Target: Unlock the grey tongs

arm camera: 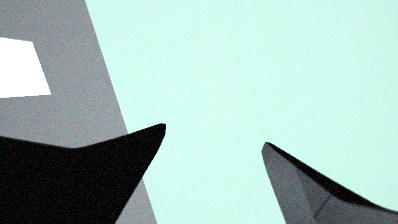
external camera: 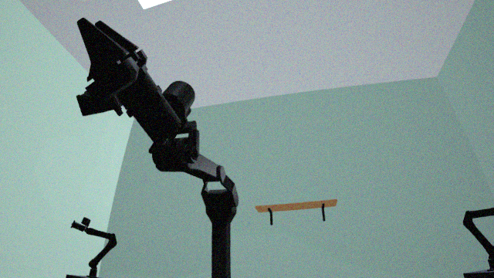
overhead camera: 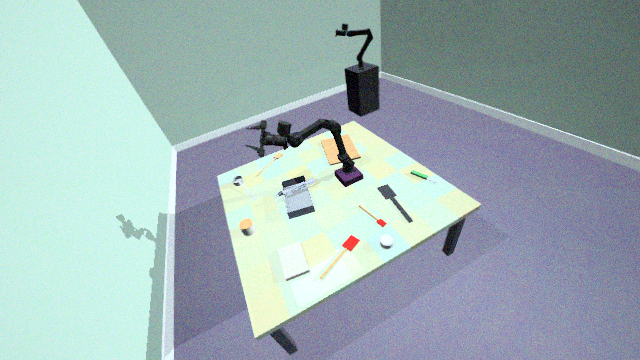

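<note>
The grey tongs [overhead camera: 298, 187] lie across the roasting tin [overhead camera: 301, 213], near its far end. Their arms look close together; the lock is too small to make out. The wooden board [overhead camera: 340, 145] lies at the back of the table, behind the arm's base. My gripper [overhead camera: 247, 136] [external camera: 89, 22] [arm camera: 213, 137] is open and empty. It is raised high, well away from the tongs, and points away from the base toward the pale wall. The wrist view shows only wall and ceiling between and around the fingers; tongs, tin and board are not in it.
On the table [overhead camera: 270, 320] stand a tan-topped cylinder [overhead camera: 246, 227], a metal cup [overhead camera: 238, 181] and a white round thing [overhead camera: 386, 241]. A white slab [overhead camera: 292, 261], red-headed spatulas [overhead camera: 351, 243] [overhead camera: 381, 223], a dark turner [overhead camera: 386, 191], a green-handled knife [overhead camera: 419, 175] and a wooden spoon [overhead camera: 278, 156] lie around.
</note>
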Tool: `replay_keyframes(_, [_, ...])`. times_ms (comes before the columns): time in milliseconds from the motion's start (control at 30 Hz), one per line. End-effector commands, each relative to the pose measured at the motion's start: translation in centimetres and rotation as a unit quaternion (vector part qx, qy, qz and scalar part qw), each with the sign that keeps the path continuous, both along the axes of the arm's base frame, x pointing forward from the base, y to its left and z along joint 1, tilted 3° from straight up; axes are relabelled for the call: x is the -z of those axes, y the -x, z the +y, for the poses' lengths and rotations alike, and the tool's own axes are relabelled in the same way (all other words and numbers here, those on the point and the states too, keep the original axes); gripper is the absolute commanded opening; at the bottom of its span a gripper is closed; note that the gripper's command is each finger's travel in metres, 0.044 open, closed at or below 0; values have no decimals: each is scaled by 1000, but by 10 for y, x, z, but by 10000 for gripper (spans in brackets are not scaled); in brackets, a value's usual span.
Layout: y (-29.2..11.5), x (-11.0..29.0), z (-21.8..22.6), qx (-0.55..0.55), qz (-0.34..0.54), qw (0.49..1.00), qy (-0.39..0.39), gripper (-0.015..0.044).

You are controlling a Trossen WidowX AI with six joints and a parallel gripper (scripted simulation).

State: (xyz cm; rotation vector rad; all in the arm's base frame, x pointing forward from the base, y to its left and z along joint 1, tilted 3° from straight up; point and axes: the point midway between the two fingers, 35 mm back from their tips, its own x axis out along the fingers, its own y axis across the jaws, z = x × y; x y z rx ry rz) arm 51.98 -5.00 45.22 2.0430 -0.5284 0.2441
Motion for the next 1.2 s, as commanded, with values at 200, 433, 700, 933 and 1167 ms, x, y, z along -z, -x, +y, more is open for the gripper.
replay_keyframes(200, [-24,68,9,40,175,975,129,260])
replay_keyframes(433, [-30,176,24,30,416,839,350,260])
replay_keyframes(700, [2,272,36,-62,574,599,555,260])
replay_keyframes(933, [52,333,41,-192,619,335,684,260])
replay_keyframes(1167, [119,372,42,-361,561,32,744,260])
